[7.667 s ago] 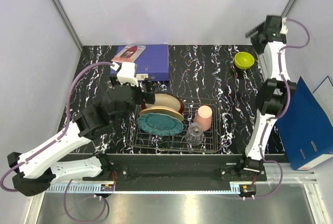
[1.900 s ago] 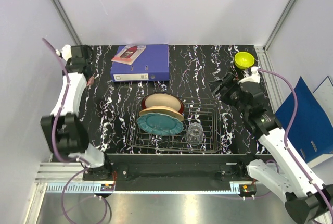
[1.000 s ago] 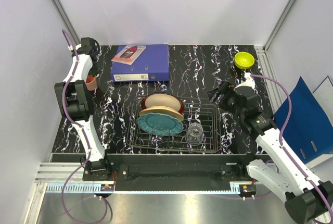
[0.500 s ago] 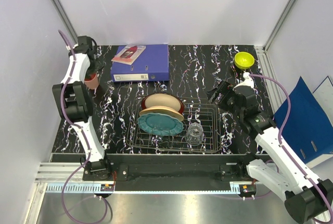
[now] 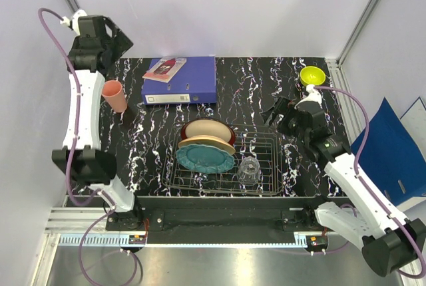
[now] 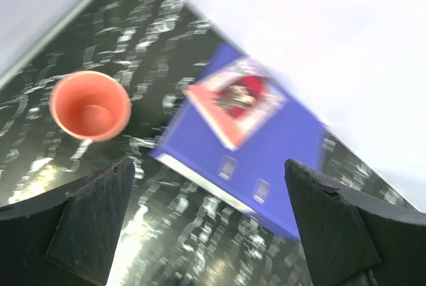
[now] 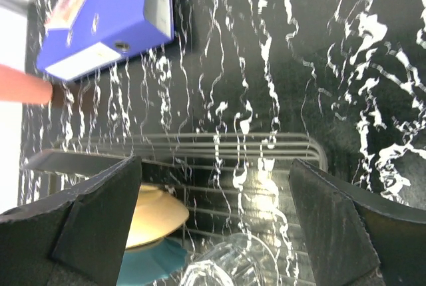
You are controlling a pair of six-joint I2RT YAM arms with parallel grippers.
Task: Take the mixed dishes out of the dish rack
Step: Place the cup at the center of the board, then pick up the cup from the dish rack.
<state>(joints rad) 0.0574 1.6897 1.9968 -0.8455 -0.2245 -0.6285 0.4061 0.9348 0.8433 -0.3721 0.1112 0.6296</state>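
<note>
Your left fingers [image 5: 116, 41] are spread wide with nothing between them, high over the far-left corner of the counter [image 5: 266, 80]. In the left wrist view, the salmon-pink cup [image 6: 90, 105] stands upright on the counter, mouth up. It is just beyond the tip of the left-hand finger and not touching it. The blue ring binder [image 6: 253, 159] lies flat ahead, between the two fingers and to the right of the cup.

Your right fingers [image 5: 278, 108] are also apart and empty, hovering over the far-right corner of the dish rack [image 5: 263, 153]. In the right wrist view, the rack's far rail runs across between the fingers. The clear glass tumbler [image 7: 226, 266] is in the rack below the gap. The cream-yellow plate [image 7: 156, 209] and teal plate [image 7: 150, 263] sit just inside the left-hand finger.

In the top view, those two plates and the red-rimmed cream plate [image 5: 208, 128] overlap one behind another in the rack's left half, left of the right fingers. The small yellow-green bowl [image 5: 311, 75] sits on the counter beyond the right fingers, outside the rack.
</note>
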